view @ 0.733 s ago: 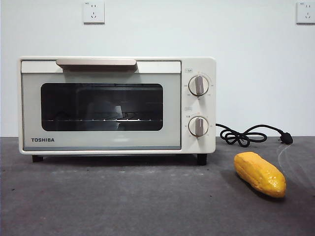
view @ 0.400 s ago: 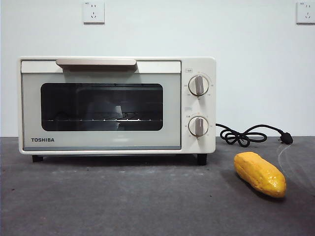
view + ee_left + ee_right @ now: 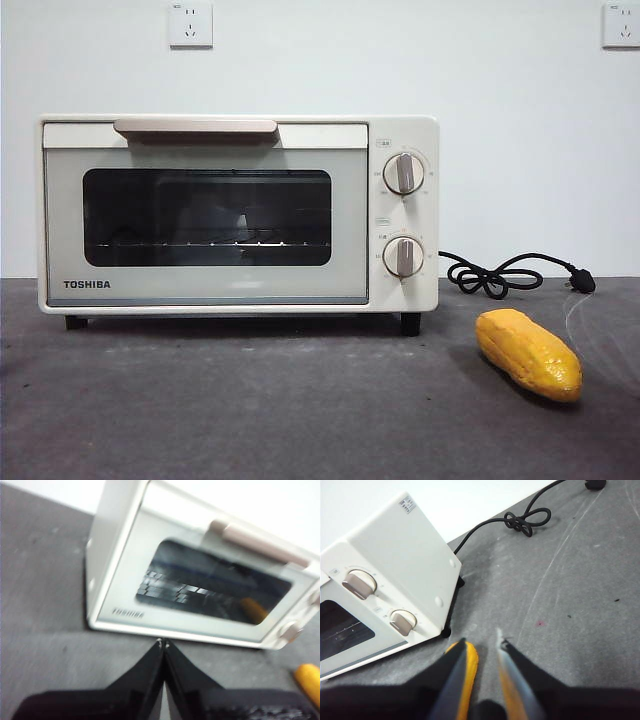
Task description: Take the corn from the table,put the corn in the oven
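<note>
Table (image 3: 250, 420): corn (image 3: 528, 354) beside shut oven (image 3: 238, 215)

The left gripper (image 3: 162, 642) is hovering in front of the oven (image 3: 200, 587), facing its door, with its two black jaws pressed together at the tips. The right gripper (image 3: 481, 647) is hanging beside the oven's knob end, jaws parted.

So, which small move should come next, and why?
Probably lower the right claw onto the corn and close it. Its jaws stand open above the corn, which lies on the table beside the oven, untouched. The oven is shut.
</note>
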Robot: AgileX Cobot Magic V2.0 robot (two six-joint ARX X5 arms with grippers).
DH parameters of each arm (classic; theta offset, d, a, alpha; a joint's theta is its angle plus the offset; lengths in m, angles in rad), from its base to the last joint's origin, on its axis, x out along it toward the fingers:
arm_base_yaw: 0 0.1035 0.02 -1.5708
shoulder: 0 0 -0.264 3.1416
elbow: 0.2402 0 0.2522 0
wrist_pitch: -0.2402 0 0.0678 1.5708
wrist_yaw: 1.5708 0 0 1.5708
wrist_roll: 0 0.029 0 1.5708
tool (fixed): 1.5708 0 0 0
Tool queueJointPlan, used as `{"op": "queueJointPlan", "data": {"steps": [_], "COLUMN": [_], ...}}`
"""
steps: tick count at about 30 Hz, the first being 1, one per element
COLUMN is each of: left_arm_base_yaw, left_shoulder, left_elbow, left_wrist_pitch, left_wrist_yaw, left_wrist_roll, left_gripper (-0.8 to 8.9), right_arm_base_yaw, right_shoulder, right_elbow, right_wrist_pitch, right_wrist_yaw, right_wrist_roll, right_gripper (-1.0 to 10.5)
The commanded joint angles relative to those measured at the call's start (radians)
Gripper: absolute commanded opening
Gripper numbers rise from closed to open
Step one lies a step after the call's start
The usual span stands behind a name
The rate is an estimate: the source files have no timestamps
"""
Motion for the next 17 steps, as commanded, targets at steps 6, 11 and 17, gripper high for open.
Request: {"op": "queueJointPlan", "data": {"steps": [6, 11, 17], "left_arm_base_yaw": [0.003, 0.002, 0.000], "left_shoulder": [0.069, 0.172, 0.322], "left_elbow": [0.163, 0.285, 0.423], "left_wrist_pitch": [0.015, 0.015, 0.015], "left_wrist_yaw": [0.008, 0.051, 0.150], "left_wrist_roll": [-0.005, -0.005, 0.007], "left_gripper": [-0.03, -0.03, -0.03], "right_arm_base_yaw": [0.000, 0.000, 0.000], "right_shoulder": [0.021, 0.127, 0.317], "right_elbow": [0.147, 0.270, 0.412], "right_wrist_pitch": [-0.001, -0.025, 0.040], "right_wrist_yaw": [-0.057, -0.142, -0.235], "right_wrist_roll": [0.000, -0.013, -0.022], "right_gripper": [3.0, 3.3, 3.2]}}
